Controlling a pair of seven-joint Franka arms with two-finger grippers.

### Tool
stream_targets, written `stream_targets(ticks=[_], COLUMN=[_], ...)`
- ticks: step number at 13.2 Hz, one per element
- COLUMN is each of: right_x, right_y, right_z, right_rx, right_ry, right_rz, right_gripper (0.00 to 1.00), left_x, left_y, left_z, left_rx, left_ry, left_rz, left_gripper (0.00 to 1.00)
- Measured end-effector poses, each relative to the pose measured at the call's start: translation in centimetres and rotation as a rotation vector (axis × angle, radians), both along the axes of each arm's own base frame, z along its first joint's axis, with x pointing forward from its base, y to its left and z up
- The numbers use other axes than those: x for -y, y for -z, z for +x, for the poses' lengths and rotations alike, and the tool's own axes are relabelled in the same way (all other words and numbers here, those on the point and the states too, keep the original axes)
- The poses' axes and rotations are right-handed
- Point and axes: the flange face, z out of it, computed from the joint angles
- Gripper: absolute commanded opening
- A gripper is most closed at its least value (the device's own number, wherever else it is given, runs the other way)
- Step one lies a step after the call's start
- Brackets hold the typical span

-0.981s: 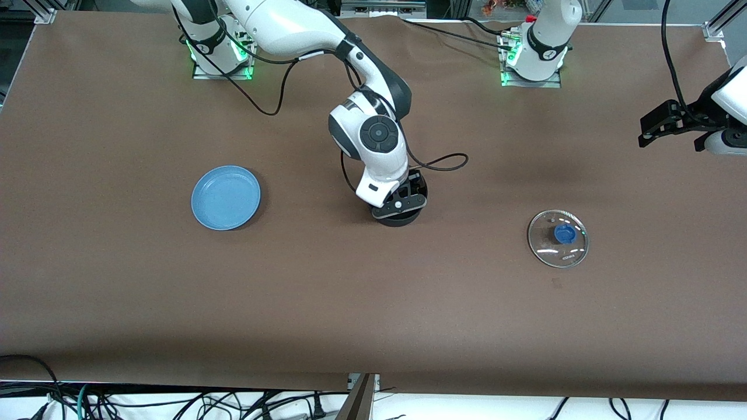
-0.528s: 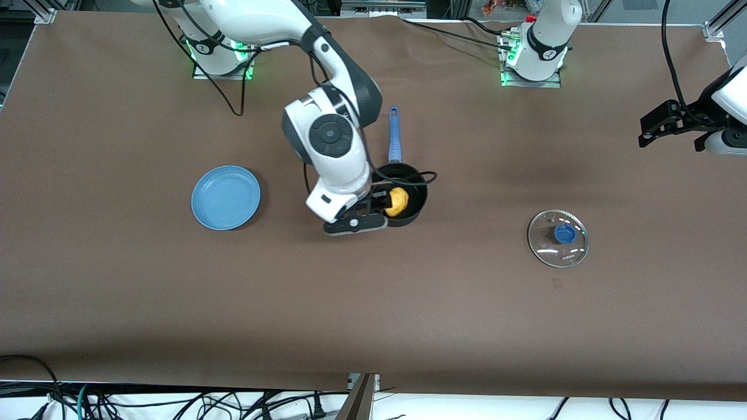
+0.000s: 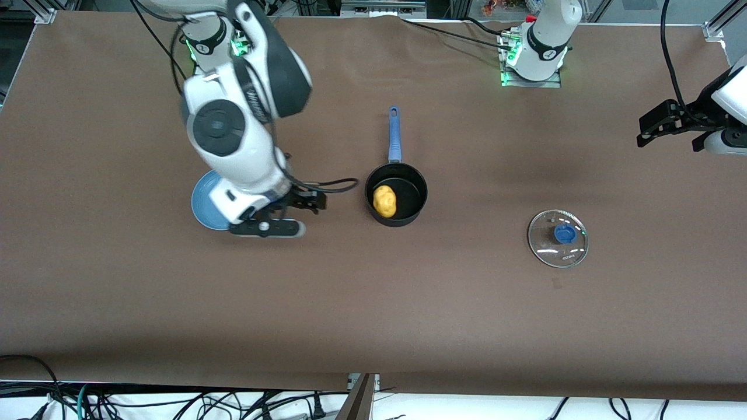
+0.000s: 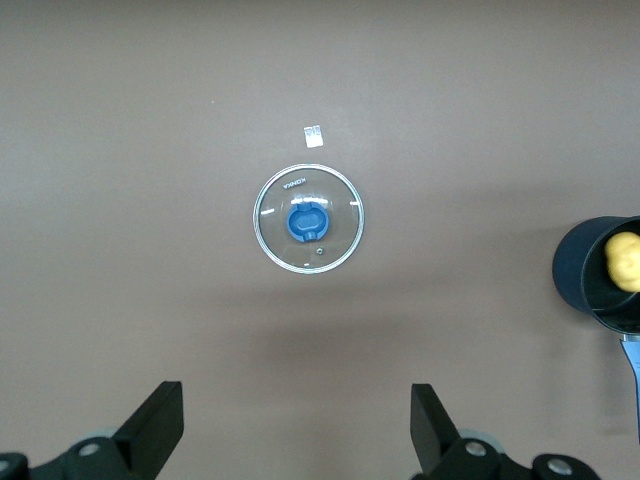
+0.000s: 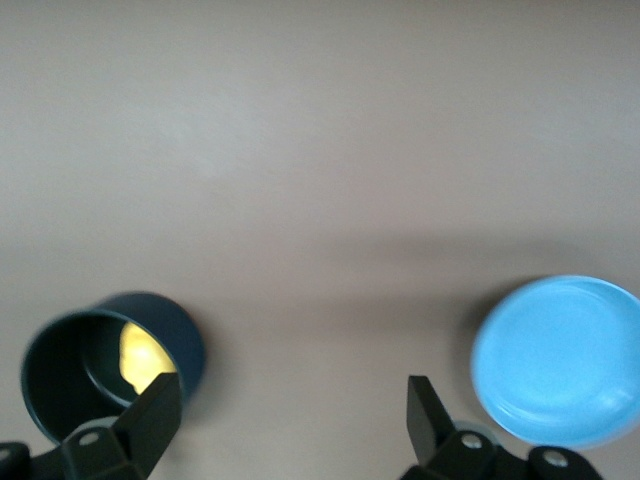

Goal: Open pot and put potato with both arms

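Note:
The black pot (image 3: 402, 185) with its blue handle stands uncovered mid-table. The yellow potato (image 3: 384, 200) lies inside it. My right gripper (image 3: 295, 205) is open and empty, up in the air over the table between the pot and the blue plate. In the right wrist view the pot (image 5: 178, 330) and potato (image 5: 140, 362) show beside one finger of the right gripper (image 5: 295, 425). My left gripper (image 3: 665, 131) waits open and empty in the air at the left arm's end of the table; it (image 4: 297, 440) looks down on the lid, with the pot (image 4: 580, 278) and potato (image 4: 625, 260) at the view's edge.
The clear glass lid (image 3: 558, 238) with a blue knob lies flat on the table toward the left arm's end, also in the left wrist view (image 4: 308, 221). The light-blue plate (image 3: 204, 201) lies toward the right arm's end, partly hidden by the right arm, and shows in the right wrist view (image 5: 560, 360).
My right gripper was down over the pot a second ago. It has let go of the potato, risen and swung toward the plate. The potato now lies in the pot. The left arm has not moved.

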Motion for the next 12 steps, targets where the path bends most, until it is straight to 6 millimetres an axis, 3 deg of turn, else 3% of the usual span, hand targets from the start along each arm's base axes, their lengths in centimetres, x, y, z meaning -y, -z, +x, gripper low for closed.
stream_targets(ticks=[3, 6, 9, 12], right_x=[6.8, 13.0, 16.2, 18.5], right_y=[-4.2, -7.2, -9.9, -10.7], right_z=[-1.9, -5.4, -8.7, -10.2], right_rx=[-0.046, -0.051, -0.029, -0.019], right_ry=[0.011, 0.022, 0.000, -0.068], right_rz=[0.003, 0.010, 0.014, 0.016], right_gripper=[1.00, 1.00, 1.00, 1.00], left_x=[0.0, 0.1, 0.3, 0.3], left_y=[0.0, 0.0, 0.0, 0.1], left_z=[0.0, 0.0, 0.0, 0.0], left_rx=[0.000, -0.001, -0.001, -0.001], left_ry=[0.001, 0.002, 0.004, 0.005], left_rz=[0.000, -0.001, -0.001, -0.001], left_gripper=[1.00, 1.00, 1.00, 1.00])
